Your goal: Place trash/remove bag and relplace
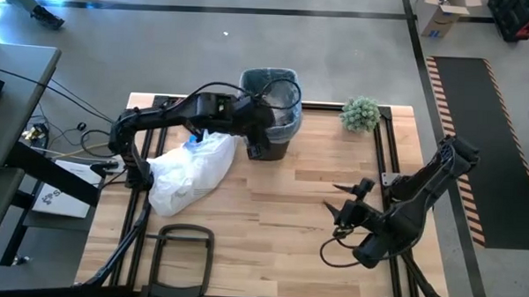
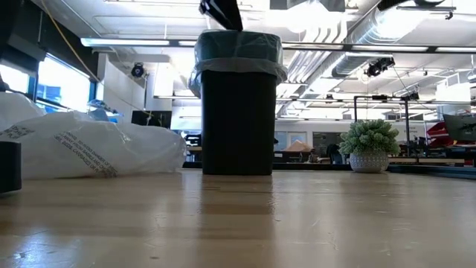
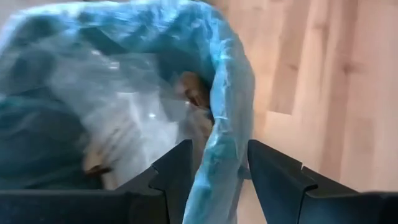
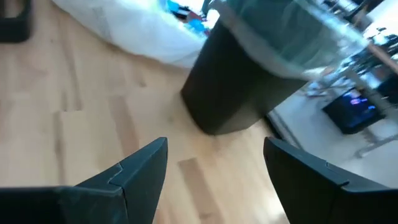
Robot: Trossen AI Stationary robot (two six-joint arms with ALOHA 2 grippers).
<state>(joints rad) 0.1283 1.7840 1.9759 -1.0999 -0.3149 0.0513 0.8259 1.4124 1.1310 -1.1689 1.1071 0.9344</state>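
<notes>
Two arms share the bench point(image 1: 271, 210). At left we see a whiter bag point(image 1: 189, 172) lying on its side. Beside it stands the black bin point(image 1: 270, 113), lined with the light-blue bag point(image 3: 230, 81); the left gripper point(image 3: 217, 174) straddles this liner's rim, jaws parted around the film. Trash point(image 3: 193, 93) lies inside. A plant point(image 1: 361, 114) stands farther right. The right gripper point(image 4: 214, 168) hovers apart, jaws released.

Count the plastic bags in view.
2. The blue bag lines the bin at the table's far edge; the white bag lies on the table, left of the bin. Others may be hidden inside.
</notes>
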